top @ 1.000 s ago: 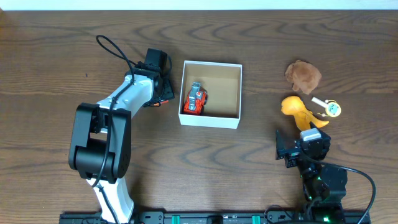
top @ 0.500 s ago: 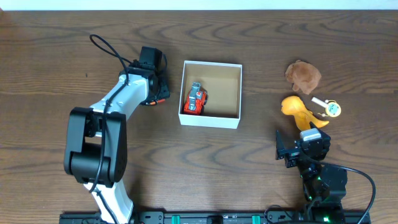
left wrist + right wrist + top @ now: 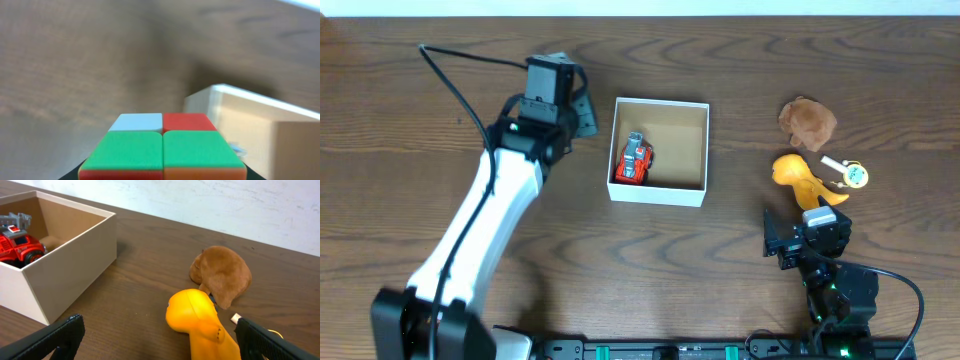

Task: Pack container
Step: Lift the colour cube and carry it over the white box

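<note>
Though unseen overhead, cube (image 3: 162, 149) in gripper (image 3: 580, 110)

Dark wooden table (image 3: 720, 270) (heavily grained); white wall (image 3: 225, 205) behind.

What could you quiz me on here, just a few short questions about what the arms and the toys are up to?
1. True or false: the container is empty.
2. What does the left gripper hold? A) a spoon B) a coloured puzzle cube C) a banana
3. Fill in: the gripper that is open and holds nothing is the ____ one.

Key
1. False: a red toy truck lies inside it.
2. B
3. Right: the right gripper has its fingers spread wide with nothing between them.
</note>
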Robot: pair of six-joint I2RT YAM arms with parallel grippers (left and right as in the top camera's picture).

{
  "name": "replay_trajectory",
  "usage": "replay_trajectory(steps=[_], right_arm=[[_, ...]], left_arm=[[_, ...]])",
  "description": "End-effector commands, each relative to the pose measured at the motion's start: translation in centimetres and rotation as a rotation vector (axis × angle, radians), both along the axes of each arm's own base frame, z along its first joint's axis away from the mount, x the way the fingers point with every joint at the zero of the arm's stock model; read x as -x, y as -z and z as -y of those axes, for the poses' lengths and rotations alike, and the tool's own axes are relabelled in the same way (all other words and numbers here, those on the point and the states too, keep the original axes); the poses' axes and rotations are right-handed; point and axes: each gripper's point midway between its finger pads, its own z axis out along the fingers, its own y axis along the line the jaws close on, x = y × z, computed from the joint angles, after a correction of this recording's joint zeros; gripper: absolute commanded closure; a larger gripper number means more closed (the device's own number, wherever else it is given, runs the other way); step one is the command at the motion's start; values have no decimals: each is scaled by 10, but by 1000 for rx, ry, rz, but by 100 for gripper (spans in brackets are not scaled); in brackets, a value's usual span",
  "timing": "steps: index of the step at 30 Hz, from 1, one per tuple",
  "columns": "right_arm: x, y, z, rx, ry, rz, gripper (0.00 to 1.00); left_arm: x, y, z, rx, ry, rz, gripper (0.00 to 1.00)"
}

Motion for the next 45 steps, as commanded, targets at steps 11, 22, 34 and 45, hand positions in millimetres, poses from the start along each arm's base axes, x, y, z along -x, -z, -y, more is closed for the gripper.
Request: replay_trajectory(steps=[11, 22, 34, 45], right_arm=[[0, 0, 2, -12, 8, -2, 1], [0, 0, 2, -12, 8, -2, 1], [0, 0, 2, -12, 8, -2, 1], [0, 0, 2, -12, 8, -2, 1]], left_arm=[[-4, -17, 100, -77, 331, 175, 65], [-18, 36, 125, -201, 478, 152, 65], [-26, 58, 117, -277, 468, 126, 65], [-43, 76, 101, -346, 342, 128, 65]])
